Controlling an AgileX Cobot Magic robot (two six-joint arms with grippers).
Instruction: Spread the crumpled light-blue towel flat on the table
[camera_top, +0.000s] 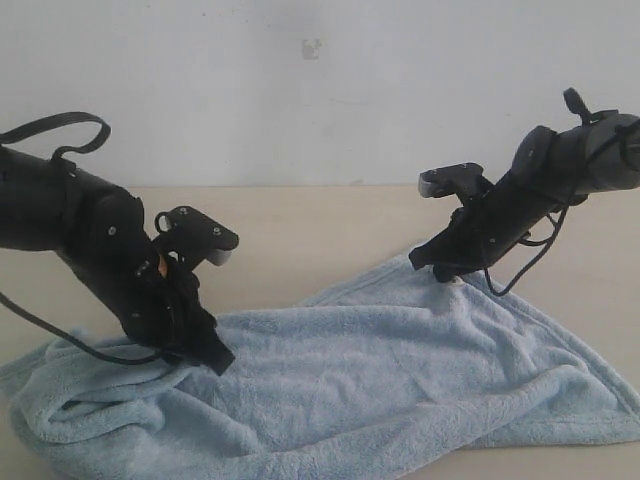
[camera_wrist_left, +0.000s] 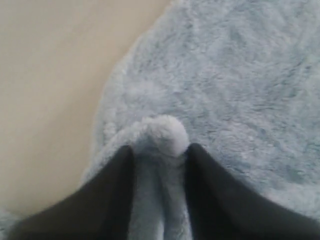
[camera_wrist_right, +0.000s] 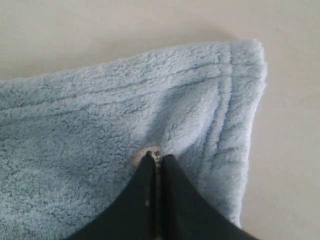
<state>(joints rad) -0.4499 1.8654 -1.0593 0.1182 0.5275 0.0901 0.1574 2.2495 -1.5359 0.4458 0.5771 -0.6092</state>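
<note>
The pale light-blue fluffy towel (camera_top: 380, 370) lies across the near part of the cream table (camera_top: 300, 230), mostly opened out, with its left end bunched into a thick roll. My left gripper (camera_top: 218, 360) is down on that left part. In the left wrist view it (camera_wrist_left: 160, 150) is closing on a raised fold of towel (camera_wrist_left: 240, 75) that bulges past the tips. My right gripper (camera_top: 440, 268) is at the towel's far corner. In the right wrist view it (camera_wrist_right: 157, 157) is shut on the puckered cloth just inside the stitched hem (camera_wrist_right: 225, 100). The tag is not clearly seen.
A white-grey wall (camera_top: 300, 100) rises behind the table. Bare table (camera_wrist_right: 100, 30) shows beyond the towel's far corner and beside its left edge (camera_wrist_left: 45, 75). The towel's near edge lies close to the bottom of the exterior view. Cables hang off both arms.
</note>
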